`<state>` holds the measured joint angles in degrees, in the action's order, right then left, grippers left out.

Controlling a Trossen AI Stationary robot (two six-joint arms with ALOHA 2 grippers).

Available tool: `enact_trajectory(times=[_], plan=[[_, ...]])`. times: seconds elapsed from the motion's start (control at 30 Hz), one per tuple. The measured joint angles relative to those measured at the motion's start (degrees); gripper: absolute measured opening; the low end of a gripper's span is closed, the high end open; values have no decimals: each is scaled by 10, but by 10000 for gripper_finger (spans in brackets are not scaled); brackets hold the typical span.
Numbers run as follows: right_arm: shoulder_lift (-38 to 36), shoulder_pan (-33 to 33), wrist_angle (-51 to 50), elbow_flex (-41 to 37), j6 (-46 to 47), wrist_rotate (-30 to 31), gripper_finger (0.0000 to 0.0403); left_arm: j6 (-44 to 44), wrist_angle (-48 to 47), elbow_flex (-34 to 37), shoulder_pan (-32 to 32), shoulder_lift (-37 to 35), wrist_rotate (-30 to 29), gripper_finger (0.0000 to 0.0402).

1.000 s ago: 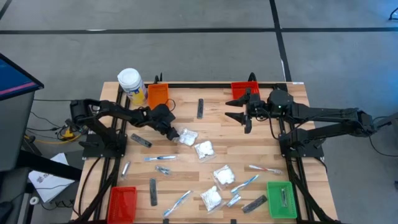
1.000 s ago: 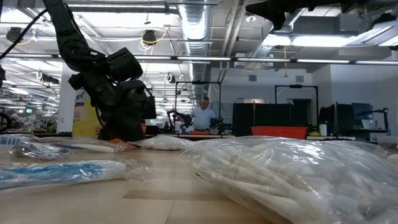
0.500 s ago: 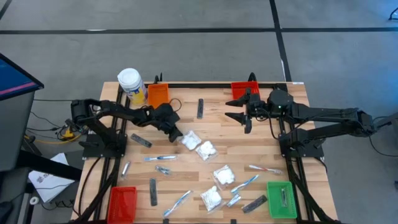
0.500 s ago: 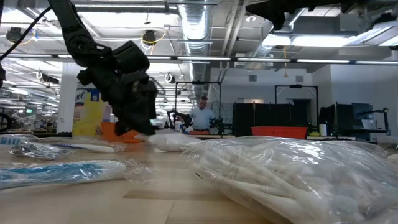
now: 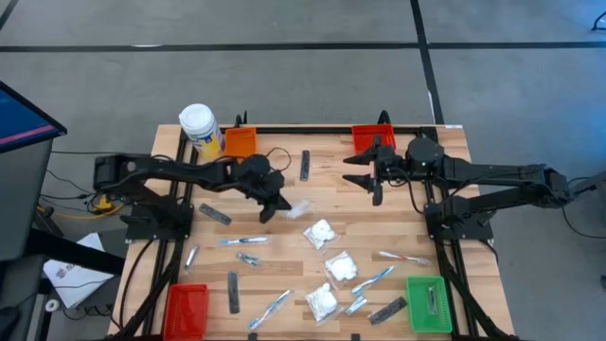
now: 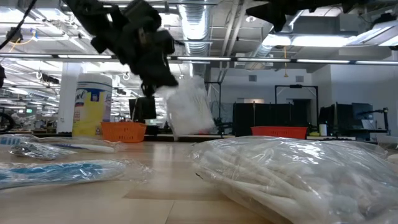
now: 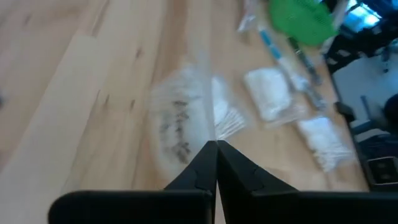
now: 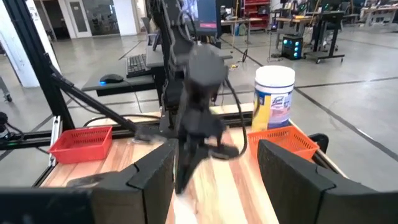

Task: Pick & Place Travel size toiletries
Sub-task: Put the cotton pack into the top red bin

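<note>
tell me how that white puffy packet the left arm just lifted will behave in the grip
The white packet dangles off the table from the shut left gripper, pinched by its clear film edge, so it is probably light and floppy. It may swing, and the thin film could slip.

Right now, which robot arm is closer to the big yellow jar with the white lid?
The left. Its gripper hangs over the table's middle with a white packet; the jar stands by the far-left corner. The right gripper waits on the opposite side.

wooden table [image 5: 322,185] carries white packets [image 5: 322,232], toothbrushes [image 5: 244,241], grey bars [image 5: 305,165], four bins [image 5: 428,303].
</note>
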<state>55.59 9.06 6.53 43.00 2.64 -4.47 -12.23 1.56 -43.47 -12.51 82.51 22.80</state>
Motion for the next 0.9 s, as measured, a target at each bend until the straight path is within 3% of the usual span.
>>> enact_trajectory(times=[0.3, 0.6, 0.9], plan=[[27, -9, 0, -1, -27, 0, 214, 0, -32, -59, -7, -89, -5, 0], [133, -19, 73, 16, -44, 0, 214, 3, -65, -99, 9, -102, -5, 0], [215, -26, -30, 106, -27, 0, 214, 30, -134, -98, 12, -92, -5, 0]])
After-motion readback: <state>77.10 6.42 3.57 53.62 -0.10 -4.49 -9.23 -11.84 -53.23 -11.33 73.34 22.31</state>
